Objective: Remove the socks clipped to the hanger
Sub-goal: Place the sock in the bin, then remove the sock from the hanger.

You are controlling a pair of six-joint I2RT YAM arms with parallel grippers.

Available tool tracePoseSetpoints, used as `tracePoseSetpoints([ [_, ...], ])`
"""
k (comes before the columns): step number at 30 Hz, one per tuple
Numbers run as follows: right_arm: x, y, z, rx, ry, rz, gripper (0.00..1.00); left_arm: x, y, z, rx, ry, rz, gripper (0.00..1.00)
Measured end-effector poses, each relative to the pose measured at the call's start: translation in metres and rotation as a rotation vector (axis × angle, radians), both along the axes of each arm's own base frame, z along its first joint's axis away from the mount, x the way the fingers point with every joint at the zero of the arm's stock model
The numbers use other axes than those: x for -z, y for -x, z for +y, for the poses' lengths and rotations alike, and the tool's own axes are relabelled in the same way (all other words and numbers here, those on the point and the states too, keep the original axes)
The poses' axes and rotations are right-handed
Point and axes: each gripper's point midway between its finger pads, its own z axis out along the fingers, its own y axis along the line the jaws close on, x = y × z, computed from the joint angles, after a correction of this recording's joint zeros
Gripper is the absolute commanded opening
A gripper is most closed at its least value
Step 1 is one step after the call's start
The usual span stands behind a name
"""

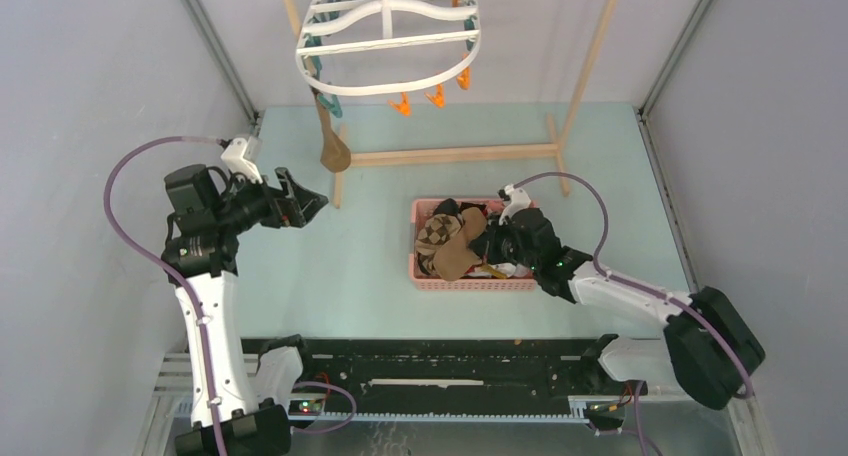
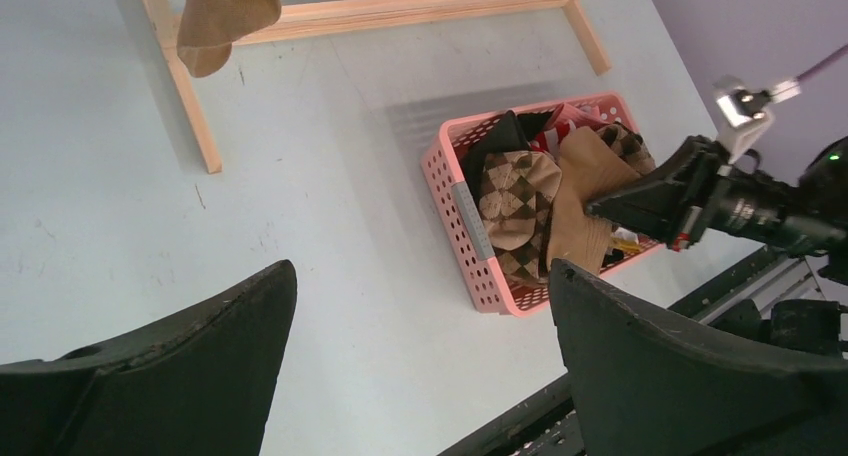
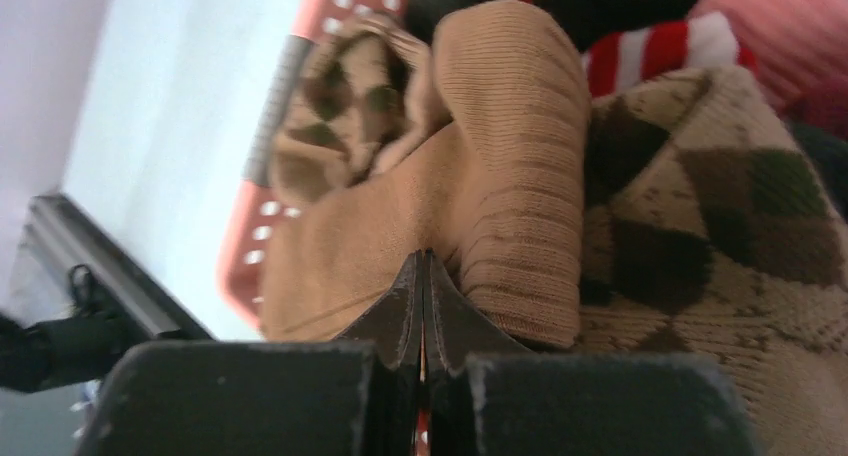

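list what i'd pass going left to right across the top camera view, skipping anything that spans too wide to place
left arm → hanging brown sock → pink basket → right arm's elbow

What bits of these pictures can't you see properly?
- Top view: the far side of the hanger is cut off by the top edge.
- Left wrist view: the top of the hanging brown sock and its clip are cut off by the top edge.
- Right wrist view: whatever lies under the tan sock and argyle sock is hidden, and the pink basket is blurred.
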Motion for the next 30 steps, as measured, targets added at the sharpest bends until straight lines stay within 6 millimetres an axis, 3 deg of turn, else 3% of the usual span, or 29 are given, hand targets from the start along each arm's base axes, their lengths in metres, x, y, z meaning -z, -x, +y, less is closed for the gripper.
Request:
tracePoseSetpoints([
  [3,0.026,-0.011,-0.008,0.066,0.077,0.013,0.01,0.001,-0.003,0.001,-0.002,0.001,0.004,1.00],
  [4,0.029,-0.011,-0.008,0.081,0.106,-0.008,0.06,0.002,-0.004,0.002,-0.004,0.002,0.009,1.00],
  [7,0.015,-0.007,0.002,0.100,0.169,-0.143,0.37,0.006,-0.008,0.006,-0.013,0.008,0.026,1.00],
  [8,0.004,-0.004,0.008,0.095,0.172,-0.202,0.44,0.007,-0.009,0.007,-0.018,0.010,0.031,1.00],
  [11,-0.041,0.001,0.028,0.077,0.153,-0.365,0.50,0.010,-0.013,0.014,-0.039,0.015,0.043,1.00],
  [14,-0.106,-0.014,0.056,0.086,0.096,-0.497,0.55,0.013,-0.017,0.023,-0.068,0.026,0.059,1.00],
  [17,-0.170,-0.033,0.093,0.082,0.011,-0.618,0.69,0.012,-0.022,0.035,-0.097,0.040,0.075,1.00],
  [20,-0.196,-0.048,0.131,0.035,-0.025,-0.683,0.73,0.013,-0.024,0.046,-0.120,0.042,0.088,1.00],
  [23,-0.202,-0.066,0.180,-0.039,-0.035,-0.719,0.73,0.015,-0.022,0.055,-0.136,0.056,0.107,1.00],
  [25,-0.194,-0.084,0.216,-0.090,-0.034,-0.727,0.72,0.016,-0.020,0.060,-0.145,0.066,0.117,1.00],
  [30,-0.167,-0.118,0.264,-0.138,-0.028,-0.720,0.71,0.013,-0.014,0.071,-0.159,0.081,0.130,1.00],
])
